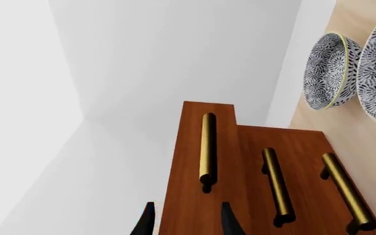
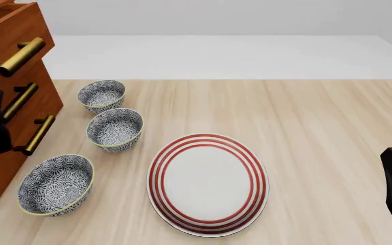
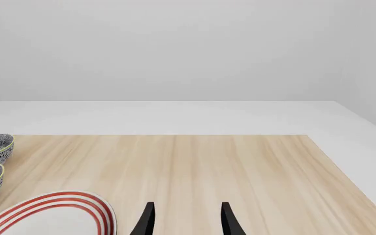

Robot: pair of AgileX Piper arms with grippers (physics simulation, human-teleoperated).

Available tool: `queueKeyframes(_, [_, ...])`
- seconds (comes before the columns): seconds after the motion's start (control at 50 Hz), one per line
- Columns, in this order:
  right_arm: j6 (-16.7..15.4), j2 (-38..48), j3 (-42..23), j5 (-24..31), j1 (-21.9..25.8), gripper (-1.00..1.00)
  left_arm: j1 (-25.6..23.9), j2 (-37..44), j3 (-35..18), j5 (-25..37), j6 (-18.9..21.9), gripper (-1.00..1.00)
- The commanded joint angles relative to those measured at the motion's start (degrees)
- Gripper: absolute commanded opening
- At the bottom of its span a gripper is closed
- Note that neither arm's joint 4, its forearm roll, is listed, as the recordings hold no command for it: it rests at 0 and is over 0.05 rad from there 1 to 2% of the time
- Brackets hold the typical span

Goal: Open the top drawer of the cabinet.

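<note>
Three patterned bowls stand in a line on the pale wooden worktop left of centre in the front view, just beside the cabinet. A red-striped plate lies at lower centre, well apart from the cabinet. None of these stands between the left gripper and the drawer fronts.

The cabinet fills the left edge of the front view, reddish-brown and polished. The top drawer sits in the upper left corner and juts forward of the two lower drawers. Its brass bar handle runs slantwise along the drawer front, toward the upper right of the frame.

In the left wrist view the left gripper's jaws are spread apart, holding nothing, near the top handle's end. The right gripper, at the front view's lower right, also has its jaws spread over bare worktop.
</note>
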Motion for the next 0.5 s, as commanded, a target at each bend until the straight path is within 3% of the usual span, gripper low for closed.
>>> queueKeyframes(0.02, [0.0,0.0,0.0,0.0,0.0,1.00,-1.3,-7.2,-1.4,7.7,-3.5,1.00])
queueKeyframes(0.08, [0.0,0.0,0.0,0.0,0.0,1.00,-0.7,-7.3,-3.1,8.3,-5.0,1.00])
queueKeyframes(0.12, [0.0,0.0,0.0,0.0,0.0,1.00,-1.3,-8.5,-7.5,12.6,-10.7,1.00])
queueKeyframes(0.18, [0.0,0.0,0.0,0.0,0.0,1.00,-0.4,-6.9,-8.1,10.8,-10.2,1.00])
queueKeyframes(0.28, [0.0,0.0,0.0,0.0,0.0,1.00,-1.7,-9.1,-13.5,19.6,-17.2,1.00])
queueKeyframes(0.3, [0.0,0.0,0.0,0.0,0.0,1.00,-1.9,-9.3,-12.0,17.5,-14.8,1.00])
queueKeyframes(0.32, [0.0,0.0,0.0,0.0,0.0,1.00,-1.6,-9.1,-12.2,17.1,-14.9,1.00])
queueKeyframes(0.34, [0.0,0.0,0.0,0.0,0.0,1.00,-1.3,-9.1,-13.8,18.7,-16.8,1.00])
queueKeyframes(0.4, [0.0,0.0,0.0,0.0,0.0,1.00,-1.5,-9.3,-13.3,18.7,-16.0,1.00])
queueKeyframes(0.44, [0.0,0.0,0.0,0.0,0.0,1.00,-2.0,-10.0,-16.5,23.4,-19.9,1.00])
queueKeyframes(0.46, [0.0,0.0,0.0,0.0,0.0,1.00,-1.7,-9.7,-14.7,20.8,-17.3,1.00])
queueKeyframes(0.48, [0.0,0.0,0.0,0.0,0.0,1.00,-1.7,-9.6,-17.2,23.6,-20.6,1.00])
queueKeyframes(0.5, [0.0,0.0,0.0,0.0,0.0,1.00,-1.4,-9.2,-16.4,22.2,-19.2,1.00])
